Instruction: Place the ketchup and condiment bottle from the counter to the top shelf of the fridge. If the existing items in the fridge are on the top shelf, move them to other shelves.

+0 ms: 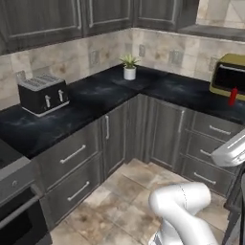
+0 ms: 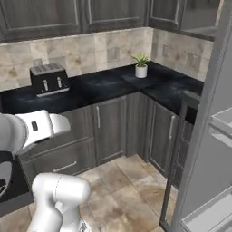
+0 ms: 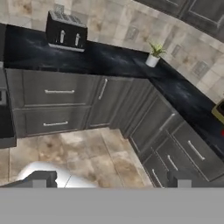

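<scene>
A slim red ketchup bottle (image 1: 233, 95) stands on the black counter (image 1: 182, 91) at the far right, just in front of a yellow toaster oven (image 1: 228, 74). In the hand view my gripper (image 3: 109, 181) is open, its two dark fingertips (image 3: 39, 179) far apart with nothing between them. It looks from a distance over the floor and the corner cabinets, far from the ketchup bottle. The grey fridge door (image 2: 204, 136) stands open at the right of the right base view, with a door shelf (image 2: 223, 120) showing. The fridge's inner shelves are out of view.
A black toaster (image 1: 43, 93) and a small potted plant (image 1: 129, 67) sit on the L-shaped counter. Dark drawers and cabinet doors (image 1: 115, 139) run below it, and an oven front (image 1: 19, 220) is at the far left. Tiled floor (image 1: 119, 191) lies open between me and the cabinets.
</scene>
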Motion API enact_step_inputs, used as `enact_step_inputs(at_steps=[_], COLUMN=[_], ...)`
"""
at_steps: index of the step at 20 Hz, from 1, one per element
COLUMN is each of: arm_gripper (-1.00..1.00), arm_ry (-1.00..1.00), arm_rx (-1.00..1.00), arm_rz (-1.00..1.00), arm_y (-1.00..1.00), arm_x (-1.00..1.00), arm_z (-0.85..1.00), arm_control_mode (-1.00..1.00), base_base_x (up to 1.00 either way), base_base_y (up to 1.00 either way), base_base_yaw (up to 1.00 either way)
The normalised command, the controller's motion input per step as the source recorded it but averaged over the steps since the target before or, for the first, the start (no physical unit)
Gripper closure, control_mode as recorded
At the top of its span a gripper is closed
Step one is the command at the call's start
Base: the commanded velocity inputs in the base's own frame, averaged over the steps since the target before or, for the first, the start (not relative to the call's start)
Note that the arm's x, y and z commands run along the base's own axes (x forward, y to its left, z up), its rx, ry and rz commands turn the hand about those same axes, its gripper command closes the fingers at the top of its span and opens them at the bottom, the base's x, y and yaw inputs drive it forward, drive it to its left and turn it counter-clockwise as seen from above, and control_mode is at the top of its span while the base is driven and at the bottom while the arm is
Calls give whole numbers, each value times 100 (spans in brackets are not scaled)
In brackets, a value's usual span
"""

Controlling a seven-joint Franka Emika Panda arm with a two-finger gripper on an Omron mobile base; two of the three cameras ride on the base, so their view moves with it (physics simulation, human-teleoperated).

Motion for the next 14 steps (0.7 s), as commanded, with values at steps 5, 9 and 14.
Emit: enact_step_inputs(at_steps=[5, 9, 14], arm_gripper=[-100, -100, -100], arm_ry=[0, 0, 0], arm_rx=[0, 0, 0], arm_rz=[0, 0, 0], arm_y=[0, 0, 0], arm_x=[0, 0, 0], arm_z=[0, 0, 0], arm_control_mode=[100, 100, 100], base_base_x=[83, 66, 53], base_base_y=[91, 81, 61], base_base_yaw=[-64, -72, -70])
